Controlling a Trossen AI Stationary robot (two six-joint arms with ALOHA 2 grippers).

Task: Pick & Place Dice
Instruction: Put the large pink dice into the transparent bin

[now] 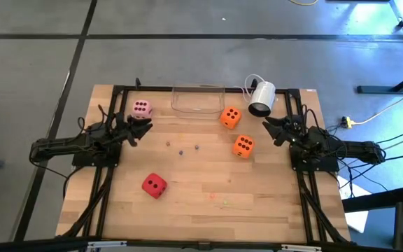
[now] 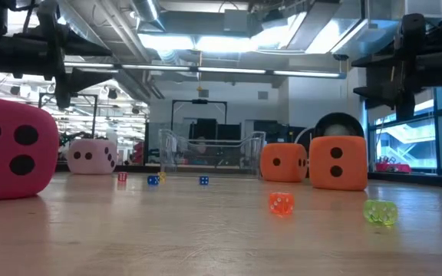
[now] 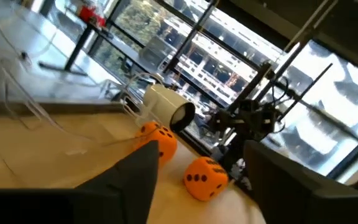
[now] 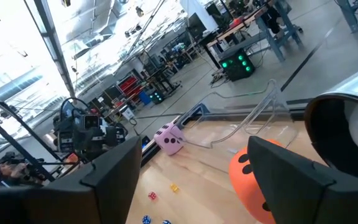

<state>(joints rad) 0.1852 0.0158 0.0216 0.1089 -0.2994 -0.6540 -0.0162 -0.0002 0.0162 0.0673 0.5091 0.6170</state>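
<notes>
Four large dice rest on the wooden table point(image 1: 208, 210). The pale pink one point(image 1: 141, 108) lies at the far left, just beyond my left gripper point(image 1: 142, 127). Two orange ones point(image 1: 230, 117) point(image 1: 243, 145) lie right of the middle, and the red one point(image 1: 154, 185) is nearer the front left. My left gripper point(image 3: 201, 149) stands open above the table's left side. My right gripper point(image 1: 270, 128) point(image 4: 191, 149) stands open above the right side. Both point toward the middle with nothing between the fingers.
A clear plastic container point(image 1: 198, 99) stands at the far middle, and a white cylindrical lamp point(image 1: 261, 98) lies to its right. Several tiny dice point(image 2: 280, 203) point(image 2: 380, 212) point(image 1: 182, 148) are scattered on the table's middle. Black frame rails point(image 1: 103, 203) run along both sides.
</notes>
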